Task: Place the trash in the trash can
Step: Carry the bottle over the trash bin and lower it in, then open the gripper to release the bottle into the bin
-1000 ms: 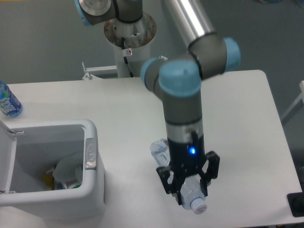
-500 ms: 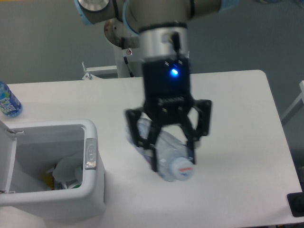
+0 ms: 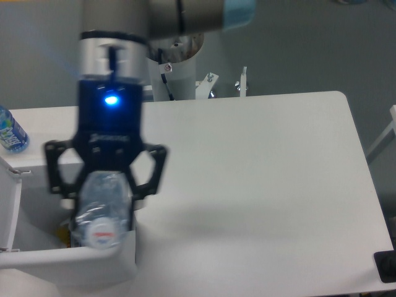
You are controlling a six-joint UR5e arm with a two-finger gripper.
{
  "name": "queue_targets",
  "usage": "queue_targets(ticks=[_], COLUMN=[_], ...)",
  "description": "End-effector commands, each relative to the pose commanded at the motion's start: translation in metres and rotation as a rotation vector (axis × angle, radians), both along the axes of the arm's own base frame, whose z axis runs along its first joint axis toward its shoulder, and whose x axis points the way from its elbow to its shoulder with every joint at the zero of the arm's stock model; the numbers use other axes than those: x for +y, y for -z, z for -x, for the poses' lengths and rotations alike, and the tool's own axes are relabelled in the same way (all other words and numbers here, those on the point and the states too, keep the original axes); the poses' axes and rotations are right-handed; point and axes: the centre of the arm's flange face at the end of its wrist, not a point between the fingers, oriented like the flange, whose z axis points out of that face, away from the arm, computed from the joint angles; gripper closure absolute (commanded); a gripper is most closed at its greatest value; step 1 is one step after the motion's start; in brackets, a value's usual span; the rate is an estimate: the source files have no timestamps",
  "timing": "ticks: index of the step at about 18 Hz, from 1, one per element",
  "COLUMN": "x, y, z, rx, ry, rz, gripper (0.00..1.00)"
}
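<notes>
White table [image 3: 260,173], grey floor behind; end effector [image 3: 102,210] grips crushed bottle [image 3: 102,213].

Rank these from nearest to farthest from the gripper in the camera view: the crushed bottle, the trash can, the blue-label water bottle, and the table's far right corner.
1. Crushed bottle: held in the gripper, cap toward the camera.
2. Trash can: directly under the gripper, at the table's left front.
3. Blue-label water bottle: at the left edge, behind the can.
4. Table's far right corner: across the table, top right.
</notes>
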Motion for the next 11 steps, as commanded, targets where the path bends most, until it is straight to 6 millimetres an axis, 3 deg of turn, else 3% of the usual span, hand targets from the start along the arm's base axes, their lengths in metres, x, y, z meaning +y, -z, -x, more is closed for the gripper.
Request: queue_targets(ticks=[2,4,7,11], x=[0.002,0.005,0.007,-0.011], y=[0.014,0.023,0.026,0.025], z=[-0.003,-0.001,-0.013,0.001], rx=[-0.012,-0.021,-0.028,0.005], ry=[0.005,0.004,0.018,-0.049], rz=[0.021,0.034,0.04,0.067], gripper=[0.27,0.0,0.0,0.0])
